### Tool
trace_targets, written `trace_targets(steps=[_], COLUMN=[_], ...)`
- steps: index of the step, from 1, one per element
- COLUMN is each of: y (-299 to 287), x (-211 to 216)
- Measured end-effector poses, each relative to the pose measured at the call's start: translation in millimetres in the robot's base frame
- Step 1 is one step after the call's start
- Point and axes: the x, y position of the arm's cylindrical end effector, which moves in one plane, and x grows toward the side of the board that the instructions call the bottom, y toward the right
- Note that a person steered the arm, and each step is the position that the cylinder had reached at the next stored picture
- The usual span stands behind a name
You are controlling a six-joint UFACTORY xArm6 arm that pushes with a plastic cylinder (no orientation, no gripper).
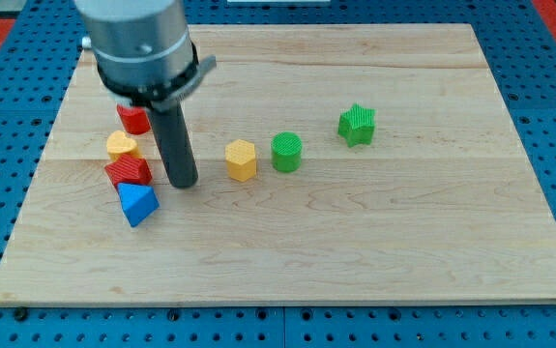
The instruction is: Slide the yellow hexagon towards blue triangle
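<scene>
The yellow hexagon [242, 159] sits near the middle of the wooden board [374, 242]. The blue triangle [137, 204] lies at the view's left, below the other left-hand blocks. My tip [184, 183] rests on the board between them, right of the blue triangle and left of the yellow hexagon, touching neither. The rod rises from the tip to the arm's grey body at the view's top left.
A red block [129, 172] sits just above the blue triangle, a yellow heart-like block [121, 146] above that, and another red block [133, 119] partly under the arm. A green cylinder [286, 152] stands right of the yellow hexagon. A green star [357, 125] lies further right.
</scene>
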Motion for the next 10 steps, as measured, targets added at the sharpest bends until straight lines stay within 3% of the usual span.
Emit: trace_targets(steps=[1, 3, 6, 8, 9, 10], y=[-7, 41, 55, 100, 139, 112], x=[-45, -49, 14, 101, 67, 48])
